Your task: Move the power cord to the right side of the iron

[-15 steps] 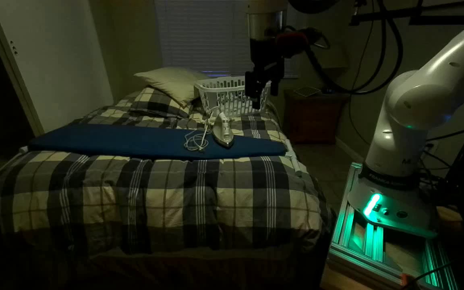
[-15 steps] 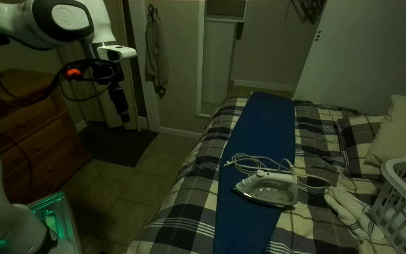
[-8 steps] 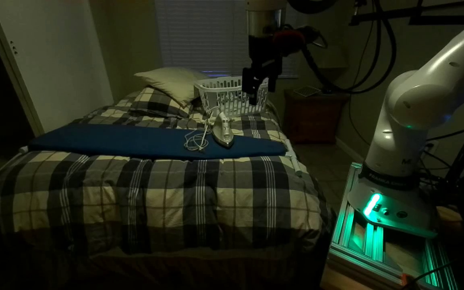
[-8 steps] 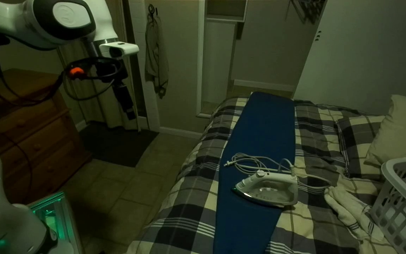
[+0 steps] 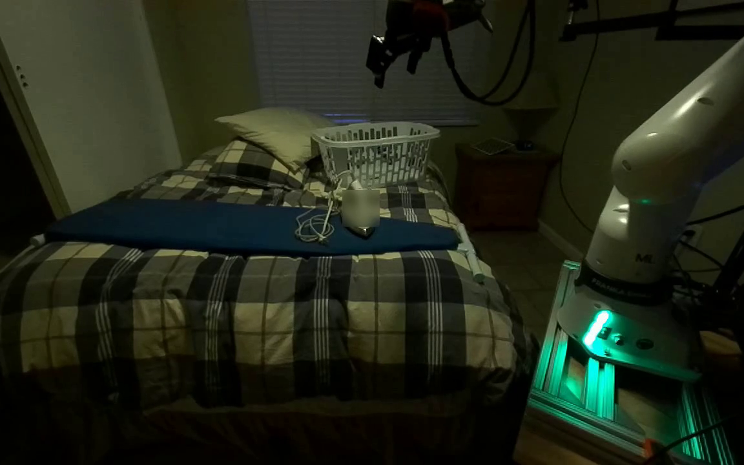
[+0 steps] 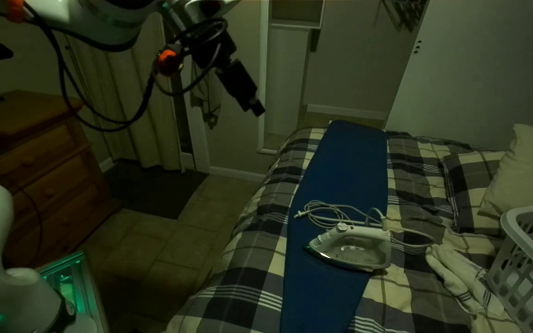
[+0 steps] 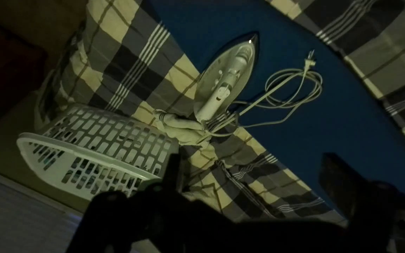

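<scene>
Power cord [image 7: 267,94] in loose loops on the blue board [image 7: 329,133], just beside the iron [image 7: 223,79].
Your gripper [image 7: 251,160] hangs well apart from both, fingers [image 7: 339,182] spread wide with nothing between them.

Ironing board [image 6: 340,171], plaid bedding [image 5: 268,329], white basket [image 5: 375,161]
</scene>
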Available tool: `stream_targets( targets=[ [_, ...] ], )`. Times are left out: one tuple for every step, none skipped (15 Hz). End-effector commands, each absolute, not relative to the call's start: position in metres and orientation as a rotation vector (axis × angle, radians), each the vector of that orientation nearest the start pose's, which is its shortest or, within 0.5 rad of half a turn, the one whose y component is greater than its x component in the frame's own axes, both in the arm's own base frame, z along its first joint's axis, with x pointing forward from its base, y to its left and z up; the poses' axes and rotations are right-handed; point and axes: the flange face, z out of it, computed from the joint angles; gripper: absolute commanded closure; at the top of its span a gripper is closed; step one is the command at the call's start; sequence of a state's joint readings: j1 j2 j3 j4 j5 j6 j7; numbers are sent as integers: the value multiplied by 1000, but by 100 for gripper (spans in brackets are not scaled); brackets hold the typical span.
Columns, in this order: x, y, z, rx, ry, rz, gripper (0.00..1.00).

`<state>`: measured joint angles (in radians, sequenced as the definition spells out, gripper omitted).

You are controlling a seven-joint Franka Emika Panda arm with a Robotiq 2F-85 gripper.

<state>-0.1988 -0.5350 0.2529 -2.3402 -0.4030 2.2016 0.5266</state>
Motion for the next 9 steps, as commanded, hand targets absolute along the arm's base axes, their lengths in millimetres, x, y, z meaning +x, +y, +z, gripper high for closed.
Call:
stream_targets(
  targets=[
    [490, -2, 579, -3304, 558, -895, 0],
    [505, -6, 576, -3284, 557, -888, 0],
    [517, -9, 574, -3266, 557, -887, 0],
    [531, -13, 568, -3252, 561, -865, 0],
    [543, -17, 563, -3249, 558, -859, 0],
    [555, -24, 553, -3245, 574, -831, 0],
    [561, -28, 546, -3255, 563, -778, 0],
    [538, -23, 552, -3265, 566, -819, 0],
    [548, -27, 544, -3266, 571, -793, 0]
  ],
)
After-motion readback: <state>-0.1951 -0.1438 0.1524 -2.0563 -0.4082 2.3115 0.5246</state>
